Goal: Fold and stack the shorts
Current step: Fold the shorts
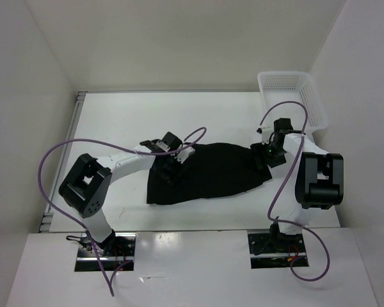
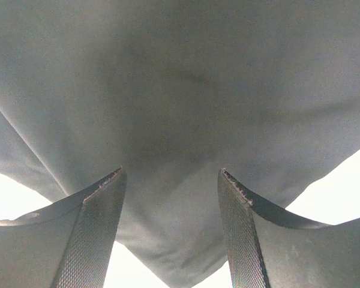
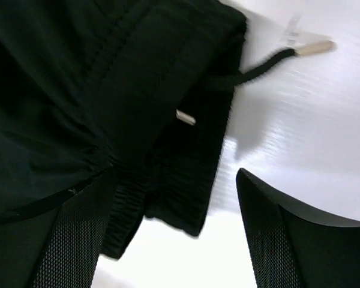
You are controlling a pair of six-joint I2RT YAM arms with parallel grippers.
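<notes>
The black shorts (image 1: pixel 205 171) lie spread on the white table between the arms. My left gripper (image 1: pixel 169 167) is open over their left part; in the left wrist view the dark cloth (image 2: pixel 180 120) fills the frame, with a corner of it between the fingers (image 2: pixel 102 228). My right gripper (image 1: pixel 267 158) is open at the shorts' right end. In the right wrist view the elastic waistband (image 3: pixel 168 156) and a drawstring (image 3: pixel 270 63) with a pale tip lie between and ahead of the fingers (image 3: pixel 264 234).
A white mesh basket (image 1: pixel 293 96) stands at the back right corner. White walls close the table at the left, back and right. Purple cables loop over both arms.
</notes>
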